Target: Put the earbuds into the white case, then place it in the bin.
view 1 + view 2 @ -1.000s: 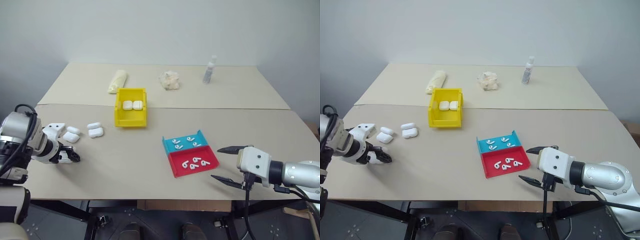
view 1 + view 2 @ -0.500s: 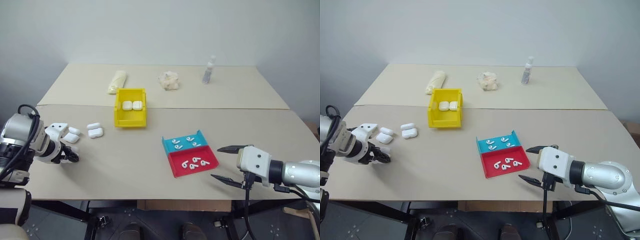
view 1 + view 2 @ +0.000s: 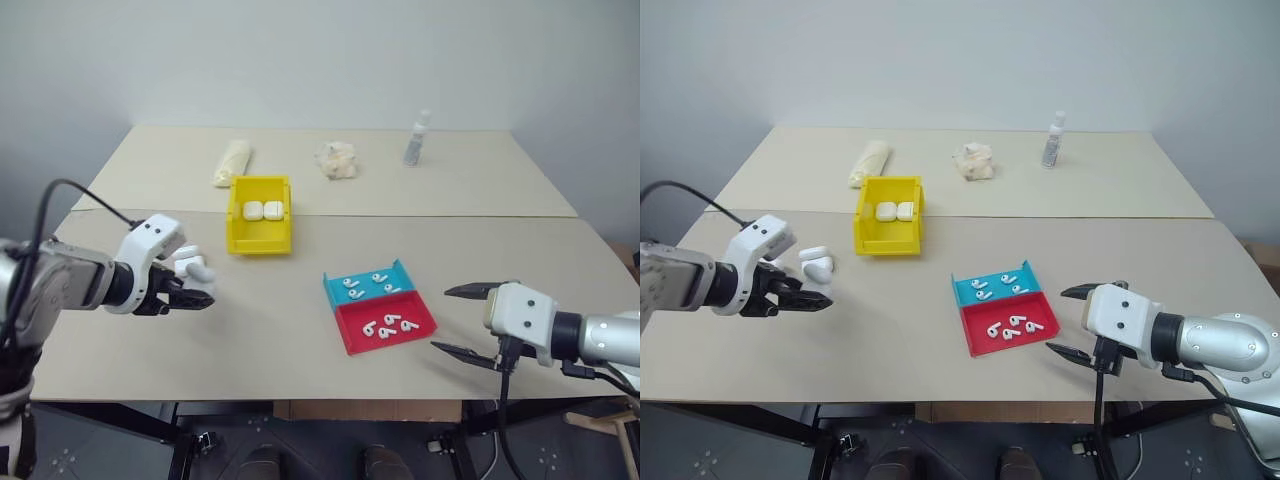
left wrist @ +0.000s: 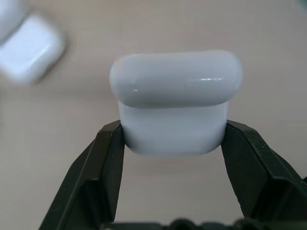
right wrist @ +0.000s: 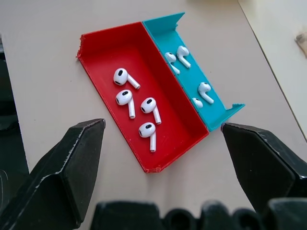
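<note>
Glossy white plastic sits between the black fingers of my left end effector (image 4: 172,143): the white case (image 4: 175,103), rounded at every corner with its lid open, is clamped by its lower half and held above the bench (image 3: 300,330). Other cases (image 3: 816,262) of the same smooth shape lie on the matte beige surface just beside that end effector, toward my left edge. Ahead of them stands the bin (image 3: 259,216), bright yellow with tall straight walls, holding two more white cases side by side; a short bare stretch of bench lies between my held case and the bin's near wall. My right end effector (image 3: 468,322) hangs released, jaws spread wide, near the front edge on my right. Just beside it, toward the middle, a shallow red tray (image 5: 139,96) and a shallow teal tray (image 5: 192,72) sit touching along one long wall, each carrying the earbuds (image 5: 136,108), tiny and shiny with short stems, four in each. Along the far side lie a pale yellowish roll (image 3: 234,161), a crumpled cream wad (image 3: 337,160) and a small clear bottle (image 3: 417,139), well apart from both arms.
</note>
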`<state>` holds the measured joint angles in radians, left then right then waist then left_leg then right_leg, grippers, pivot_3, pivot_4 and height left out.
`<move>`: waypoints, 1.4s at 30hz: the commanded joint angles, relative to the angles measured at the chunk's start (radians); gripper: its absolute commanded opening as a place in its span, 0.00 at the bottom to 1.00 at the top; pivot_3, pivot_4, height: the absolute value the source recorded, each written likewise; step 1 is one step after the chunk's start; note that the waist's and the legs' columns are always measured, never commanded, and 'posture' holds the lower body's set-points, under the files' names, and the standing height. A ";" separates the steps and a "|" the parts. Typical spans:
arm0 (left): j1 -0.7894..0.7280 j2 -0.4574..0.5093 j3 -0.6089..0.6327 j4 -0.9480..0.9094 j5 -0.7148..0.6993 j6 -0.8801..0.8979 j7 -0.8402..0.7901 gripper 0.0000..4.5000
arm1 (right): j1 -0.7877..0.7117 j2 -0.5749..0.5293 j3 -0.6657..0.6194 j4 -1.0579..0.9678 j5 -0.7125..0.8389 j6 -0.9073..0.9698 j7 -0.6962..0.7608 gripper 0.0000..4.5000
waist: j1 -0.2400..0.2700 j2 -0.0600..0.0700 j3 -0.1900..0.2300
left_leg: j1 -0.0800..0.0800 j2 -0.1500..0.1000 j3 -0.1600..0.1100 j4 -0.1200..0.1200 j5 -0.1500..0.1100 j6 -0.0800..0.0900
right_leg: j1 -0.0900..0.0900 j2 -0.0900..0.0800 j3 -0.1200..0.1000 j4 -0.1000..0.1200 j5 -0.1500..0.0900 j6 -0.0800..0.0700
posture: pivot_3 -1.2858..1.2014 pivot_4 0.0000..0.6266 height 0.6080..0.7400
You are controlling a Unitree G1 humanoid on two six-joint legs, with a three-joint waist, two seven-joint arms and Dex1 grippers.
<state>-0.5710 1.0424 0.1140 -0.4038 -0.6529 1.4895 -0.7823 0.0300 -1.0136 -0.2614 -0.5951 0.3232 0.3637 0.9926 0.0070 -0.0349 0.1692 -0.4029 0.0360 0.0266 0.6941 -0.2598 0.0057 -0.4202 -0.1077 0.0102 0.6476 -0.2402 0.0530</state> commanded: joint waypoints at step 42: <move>0.428 -0.610 -0.063 0.335 0.244 -1.759 -0.320 0.61 | -0.811 0.047 0.843 0.319 -0.479 0.148 0.338 0.60 | -0.019 0.004 -0.002 | -0.002 0.000 0.000 0.000 0.000 0.000 | -0.002 -0.001 -0.001 -0.001 0.001 0.000 | 0.52 0.24 1.00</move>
<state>-0.1459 0.4231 0.0494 -0.0243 -0.3945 -0.2760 -1.1152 -0.7775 -0.9716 0.5907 -0.2752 -0.1379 0.5356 1.3249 -0.0116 -0.0306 0.1668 -0.4045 0.0361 0.0269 0.6945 -0.2600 0.0060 -0.4221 -0.1084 0.0092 0.6462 -0.2390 0.0528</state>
